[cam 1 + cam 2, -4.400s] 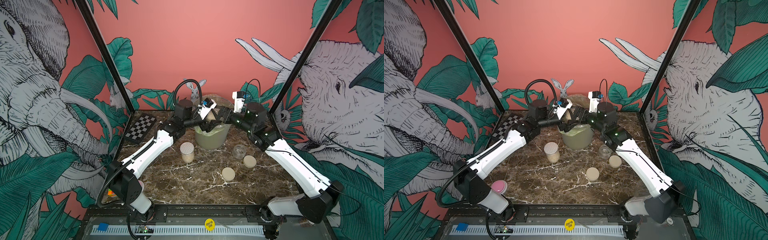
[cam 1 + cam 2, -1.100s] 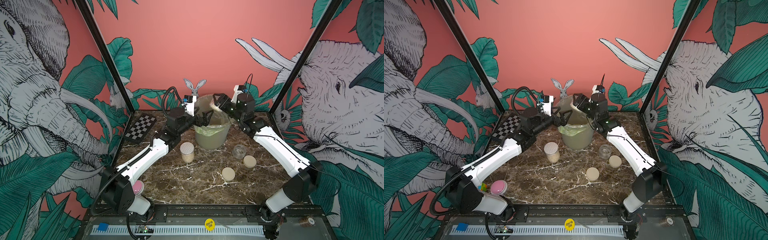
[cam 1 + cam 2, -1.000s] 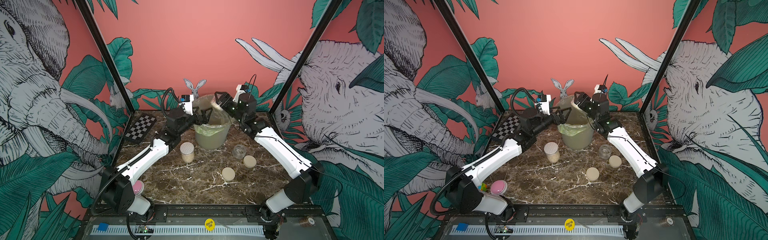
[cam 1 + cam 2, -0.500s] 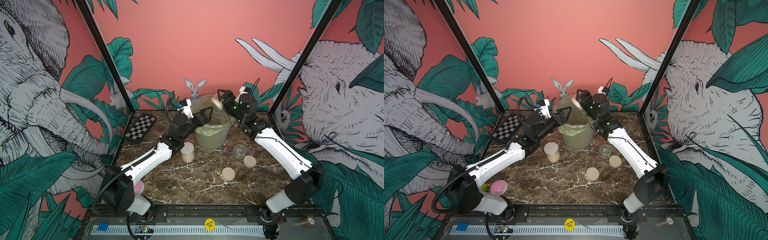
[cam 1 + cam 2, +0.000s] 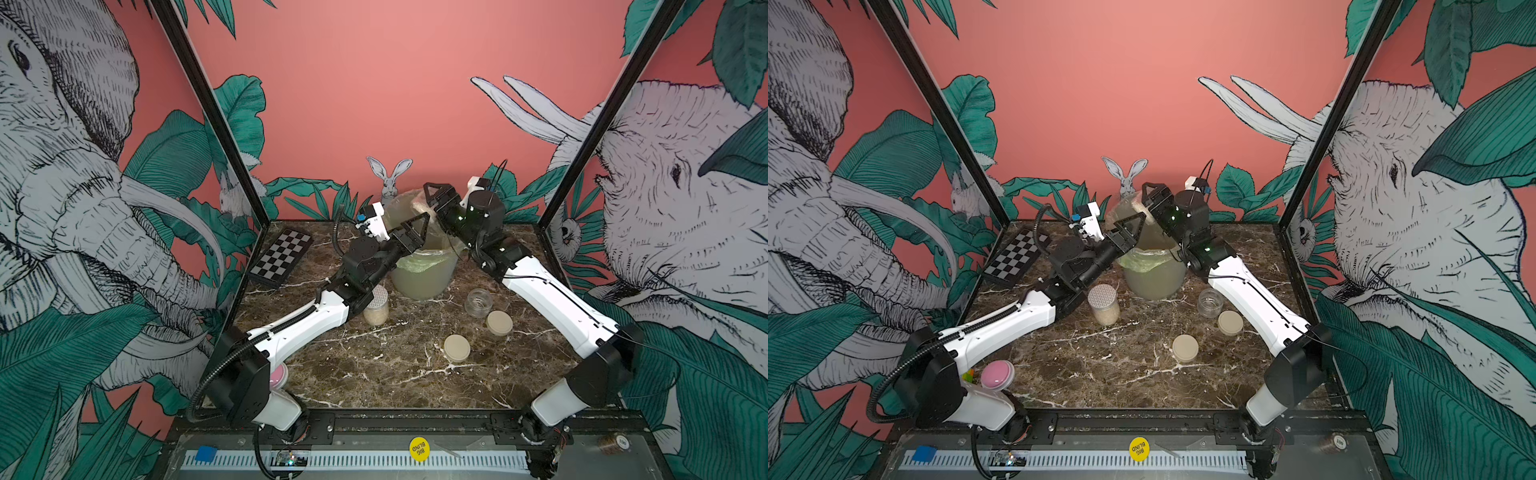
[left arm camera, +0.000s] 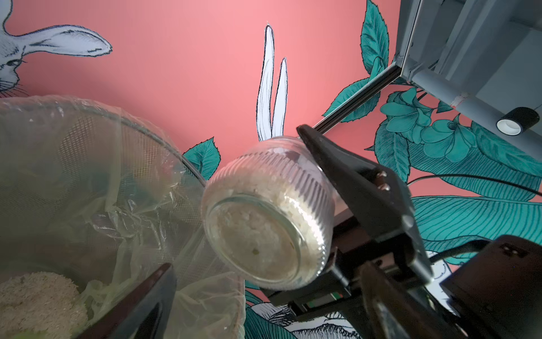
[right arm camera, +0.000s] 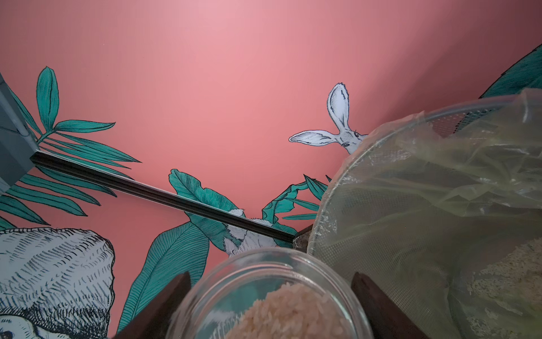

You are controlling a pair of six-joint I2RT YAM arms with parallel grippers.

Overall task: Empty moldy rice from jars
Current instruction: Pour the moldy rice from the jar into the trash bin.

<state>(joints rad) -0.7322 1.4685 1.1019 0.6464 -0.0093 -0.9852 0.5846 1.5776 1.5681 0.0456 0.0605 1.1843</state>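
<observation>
Squat open jar (image 6: pixel 267 217) is hanging tipped on its side, up by the far rim of the bagged bin (image 5: pixel 424 276). Moldy rice (image 7: pixel 293 305) is sitting clumped toward the base, nothing pouring. Right hand (image 7: pixel 267 281) is clamping it across the ribbed wall. Left hand (image 5: pixel 415 232) is hovering spread wide and empty over the bin's near rim, just beside the jar's base. A rice pile (image 6: pixel 35 293) is already lying in the bag.

Out on the tabletop (image 5: pixel 374 374) are an empty open jar (image 5: pixel 478 302), one beige lid (image 5: pixel 498 322) beside it and another beige lid (image 5: pixel 456 348) nearer the front. The taller dotted-lid jar (image 5: pixel 376 305) is standing apart, lid on, rice inside.

Risks as I'm reading it:
- Can't tell if the mouth is sitting fully over the opening. Tipping further may be sending grains down the outside.
- The clump may be sticking, then dropping all at once.
- A two-finger pinch on ribbed glass may be slipping as the jar rotates.
- The loose bag liner may be snagging the left hand and dragging the bin.
</observation>
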